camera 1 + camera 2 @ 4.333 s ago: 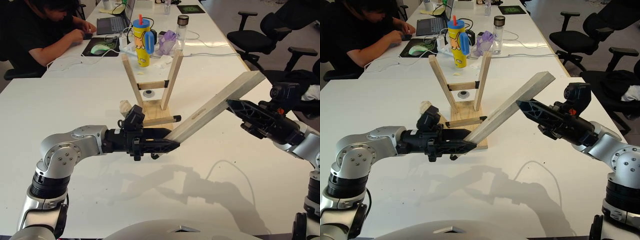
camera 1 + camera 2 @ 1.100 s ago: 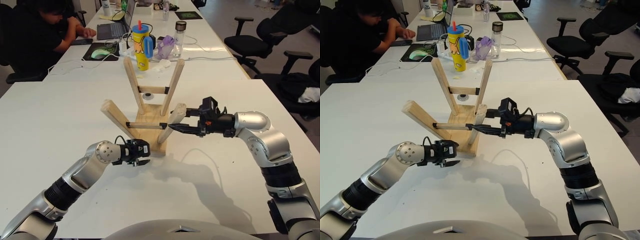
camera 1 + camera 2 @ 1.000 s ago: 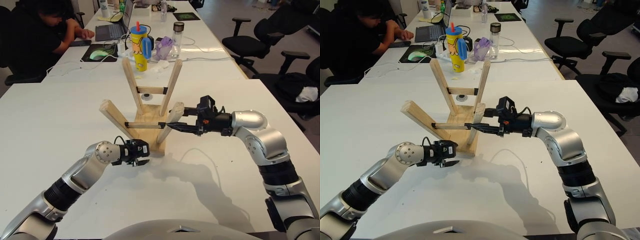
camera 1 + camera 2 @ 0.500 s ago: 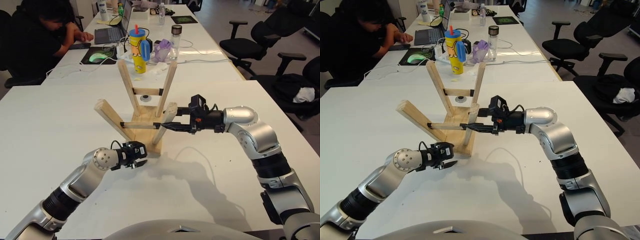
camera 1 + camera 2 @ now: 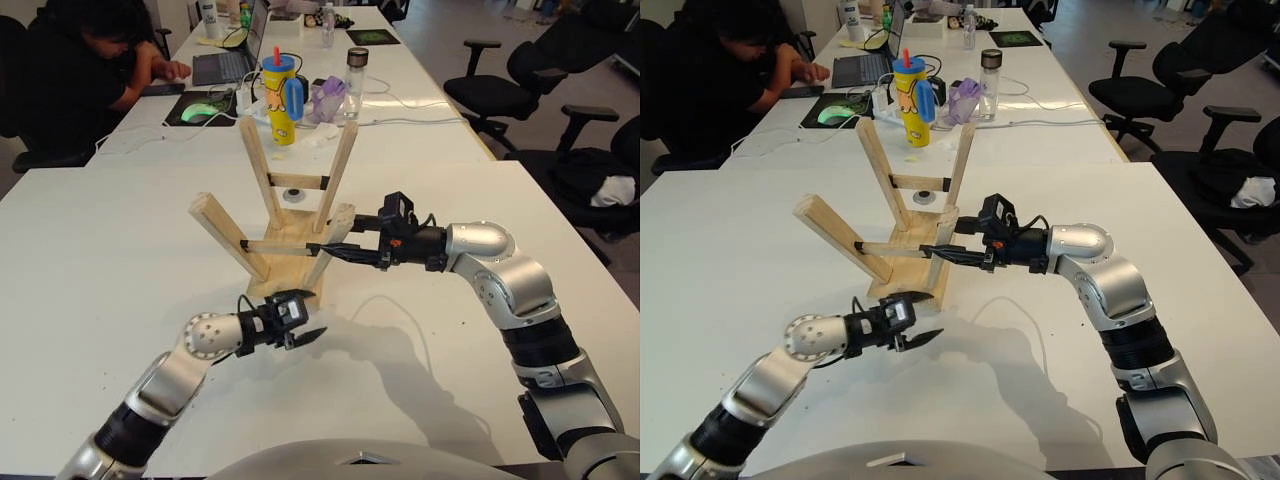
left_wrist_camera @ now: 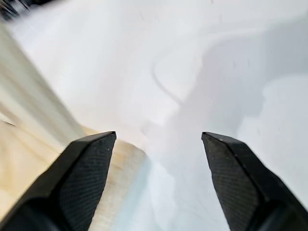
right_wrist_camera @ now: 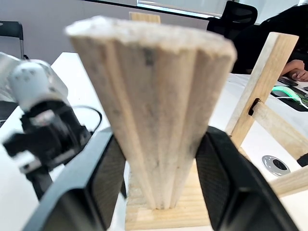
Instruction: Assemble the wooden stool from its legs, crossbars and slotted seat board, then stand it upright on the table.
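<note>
The wooden stool lies upside down in the middle of the table, its slotted seat board [image 5: 288, 278] flat on the surface. Two rear legs [image 5: 258, 168] slant upward, joined by a crossbar [image 5: 300, 182]. A second crossbar [image 5: 280, 247] links the front left leg [image 5: 222, 234] to the front right leg [image 5: 330, 243]. My right gripper [image 5: 320, 249] is shut on that front right leg [image 7: 154, 115], one finger [image 7: 108, 178] on each side. My left gripper [image 5: 309, 337] stands open just in front of the seat board [image 6: 29, 154], touching nothing.
Behind the stool stand a yellow cup [image 5: 282, 88], a bottle [image 5: 356, 70] and a purple bag with cables. A black round grommet [image 5: 293, 196] sits in the table. A person works at a laptop at the far left. Office chairs [image 5: 500, 85] line the right side.
The long leg my left gripper alone held 4.3 s ago now stands in the seat board, held by my right gripper alone. My left gripper has moved down to the board's front corner.
</note>
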Controlling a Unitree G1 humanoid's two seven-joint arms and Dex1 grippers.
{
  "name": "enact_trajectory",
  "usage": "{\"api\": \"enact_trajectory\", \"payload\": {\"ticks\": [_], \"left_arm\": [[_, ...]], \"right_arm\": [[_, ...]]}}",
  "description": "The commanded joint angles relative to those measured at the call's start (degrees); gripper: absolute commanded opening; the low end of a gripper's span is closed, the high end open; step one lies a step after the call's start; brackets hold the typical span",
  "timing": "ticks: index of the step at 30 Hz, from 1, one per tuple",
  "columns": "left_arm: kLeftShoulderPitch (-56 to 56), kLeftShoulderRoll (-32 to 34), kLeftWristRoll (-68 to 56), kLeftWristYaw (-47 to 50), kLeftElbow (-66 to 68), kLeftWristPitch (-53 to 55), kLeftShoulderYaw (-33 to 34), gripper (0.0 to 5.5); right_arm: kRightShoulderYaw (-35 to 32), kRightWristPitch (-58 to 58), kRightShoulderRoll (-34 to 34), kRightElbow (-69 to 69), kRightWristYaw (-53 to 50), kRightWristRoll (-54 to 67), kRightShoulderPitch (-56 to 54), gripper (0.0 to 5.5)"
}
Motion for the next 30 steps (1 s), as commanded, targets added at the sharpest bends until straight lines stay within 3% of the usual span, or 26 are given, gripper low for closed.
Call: {"api": "enact_trajectory", "payload": {"ticks": [1,4,8,12,16,19,25,30], "left_arm": [[5.55,-1.21,2.27,6.68,-5.41,-14.3,7.99,3.31],[1.47,-4.1,9.54,16.27,-10.45,-20.7,16.24,3.31],[-9.97,-6.39,18.46,20.67,-9.19,-11.77,16.47,3.31],[-17.8,-7.64,27.01,19.06,-6.16,-5.18,10.54,3.31],[-10.53,-3.98,39.85,10.0,1.87,-0.57,-3.44,3.31],[-6.03,-1.39,43.97,2.51,6.72,4.38,-8.62,3.31],[-14.35,-10.94,38.37,12.51,1.16,5.37,-1.15,3.31],[-12.08,-14.75,37.46,19.97,-9.9,4.19,5.18,3.31]], "right_arm": [[2.26,5.61,-1.99,2.32,-2.15,-3.74,3.82,2.04],[2.41,6.34,-2.51,2.14,-2.09,-3.74,4.1,2.04],[3.16,6.76,-2.5,2.26,-1.89,-3.98,4.02,2.04],[4.41,6.94,-2.17,2.9,-1.54,-4.27,3.17,2.04],[5.64,7.14,-1.53,3.34,-1.5,-4.34,2.09,2.04],[6.39,7.45,-1.25,3.34,-1.58,-4.18,1.75,2.04],[7.1,7.29,-1.26,4.07,-1.06,-4.11,1.21,2.04],[10.64,5.42,0.12,8.21,2.94,-5.22,-2.39,2.04]]}}
